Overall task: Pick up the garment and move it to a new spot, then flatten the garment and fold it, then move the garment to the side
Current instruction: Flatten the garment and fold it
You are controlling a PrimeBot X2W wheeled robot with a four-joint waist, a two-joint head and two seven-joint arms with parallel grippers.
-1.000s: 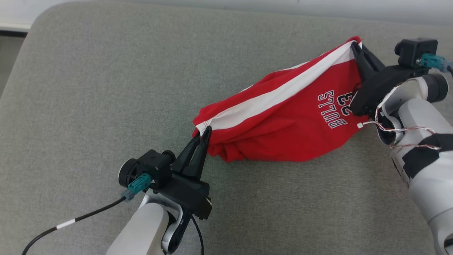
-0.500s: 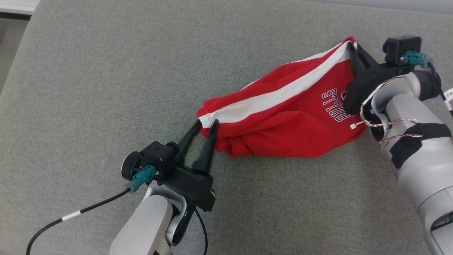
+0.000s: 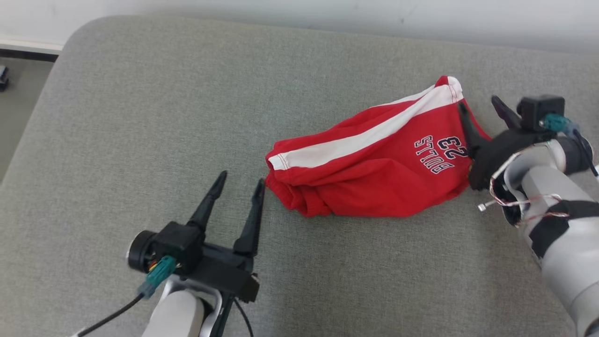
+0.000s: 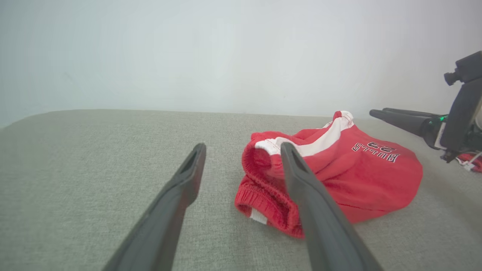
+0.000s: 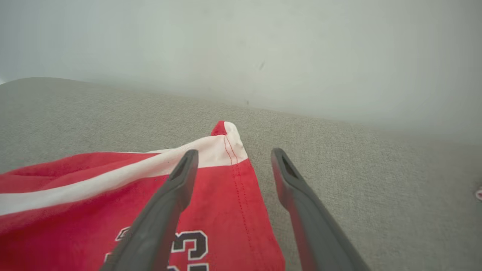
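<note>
Left gripper (image 3: 241,179): jaws spread, empty, just beside the garment's waistband end.
Garment (image 3: 374,178): red shorts, bunched and creased on the grey cushion (image 3: 140,117), unheld.
Right gripper (image 3: 478,102): jaws spread, empty, at the far hem corner.
Risk: a pinch through both layers would likely trap folds, so flattening fails.

surface: grey woven-fabric pad (image 3: 140,117) with rounded corner, beneath left claw (image 3: 242,178) and right claw (image 3: 478,101) | backdrop: plain white wall (image 3: 281,11), beyond both claws' tips | edge: dull grey floor strip (image 3: 14,107), well left of left claw
</note>
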